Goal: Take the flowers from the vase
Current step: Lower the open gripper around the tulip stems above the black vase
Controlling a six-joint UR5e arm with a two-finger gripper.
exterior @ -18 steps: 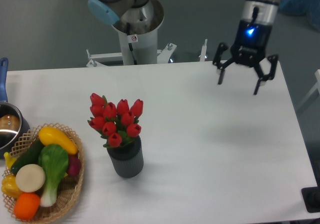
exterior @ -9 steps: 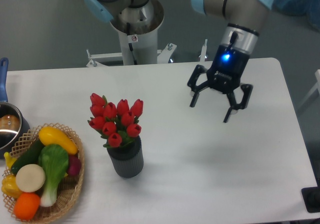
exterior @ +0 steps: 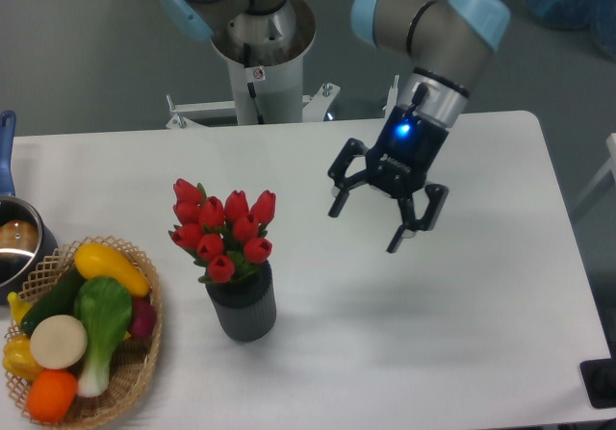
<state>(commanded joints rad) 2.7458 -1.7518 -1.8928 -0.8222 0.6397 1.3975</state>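
Observation:
The flowers (exterior: 224,227), a bunch of red tulip buds with green leaves, stand upright in the vase (exterior: 243,304), a short dark grey ribbed cylinder on the white table. My gripper (exterior: 364,230) hangs above the table to the right of the bunch, about a hand's width from it and a little higher than the buds. Its two black fingers are spread wide with nothing between them.
A wicker basket (exterior: 135,377) of green, yellow and orange vegetables sits at the front left. A steel pot (exterior: 17,242) with a blue handle is at the left edge. The robot's base column (exterior: 260,60) stands behind the table's far edge.
My gripper has travelled from the far right corner leftward and toward the front, closing on the flowers. Its fingers stayed spread. The flowers and vase have not moved.

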